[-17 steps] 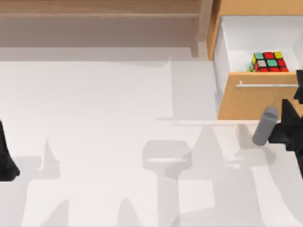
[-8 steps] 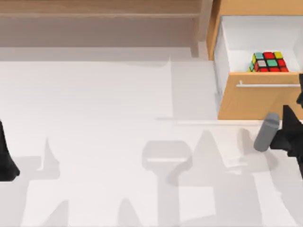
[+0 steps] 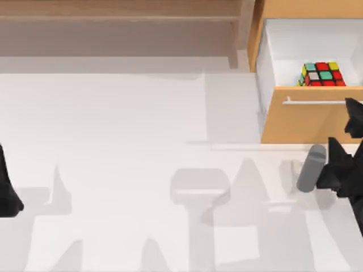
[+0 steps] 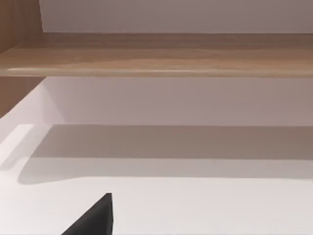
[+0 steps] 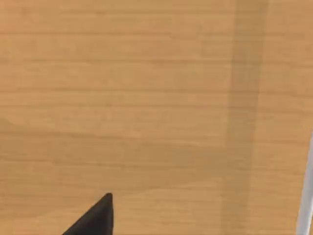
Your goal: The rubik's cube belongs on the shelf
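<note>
So the right pincer sits at the right edge of the surface, just in front of the pulled-out drawer, tips aimed at its wooden front. Can't tell if its fingers are spread or pressed together; they carry nothing visible. Makes sense as a spot to hang before going up and over, since the drawer front and its silver handle stand right between the pincer and the cube. From the wrist camera the wood panel is very close, the handle off at one edge.

The left pincer is parked at the left edge, doing nothing; can't tell its fingers either.

Further back, the rubik's cube lies inside the open drawer, tucked against the inner side of the front panel, mixed colours up. It probably needs a reach from above, with little room on the near side.

Farthest off, the shelf runs along the back, left of the cabinet, its board bare, the side post standing between board and drawer.
</note>
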Motion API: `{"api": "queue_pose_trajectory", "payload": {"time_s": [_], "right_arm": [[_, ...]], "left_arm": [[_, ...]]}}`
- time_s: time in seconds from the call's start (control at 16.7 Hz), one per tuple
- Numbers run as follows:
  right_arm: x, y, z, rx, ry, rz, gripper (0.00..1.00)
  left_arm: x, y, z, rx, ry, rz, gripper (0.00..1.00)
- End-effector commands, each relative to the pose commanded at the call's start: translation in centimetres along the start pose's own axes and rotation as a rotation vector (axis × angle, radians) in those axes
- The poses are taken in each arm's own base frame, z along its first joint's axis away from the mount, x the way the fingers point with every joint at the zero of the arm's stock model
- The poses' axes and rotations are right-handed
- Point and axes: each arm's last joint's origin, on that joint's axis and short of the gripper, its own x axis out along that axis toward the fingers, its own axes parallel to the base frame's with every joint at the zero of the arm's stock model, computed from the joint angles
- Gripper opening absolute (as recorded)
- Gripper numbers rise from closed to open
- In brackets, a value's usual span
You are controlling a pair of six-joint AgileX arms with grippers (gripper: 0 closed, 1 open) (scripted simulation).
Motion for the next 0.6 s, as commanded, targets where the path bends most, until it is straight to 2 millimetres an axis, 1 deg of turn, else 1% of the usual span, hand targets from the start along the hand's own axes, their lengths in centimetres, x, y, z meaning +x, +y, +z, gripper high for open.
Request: {"api": "queue_pose_trajectory", "payload": {"time_s": [0.12,0.3,0.48,0.6], "right_arm": [[0.7,-0.8,2.0,0.063,-0.116,-0.013,1.0],[2.3,-1.9,6.2,0.191,-0.326,0.039,1.0],[4.7,-3.1,10.5,0.336,-0.488,0.191,1.0],[6.8,-4.2,13.1,0.439,-0.538,0.336,1.0]], "left_arm": [[0.0,0.0,0.0,0.0,0.0,0.0,1.0],[0.0,0.0,0.0,0.0,0.0,0.0,1.0],[0.0,0.0,0.0,0.0,0.0,0.0,1.0],[0.0,0.0,0.0,0.0,0.0,0.0,1.0]]}}
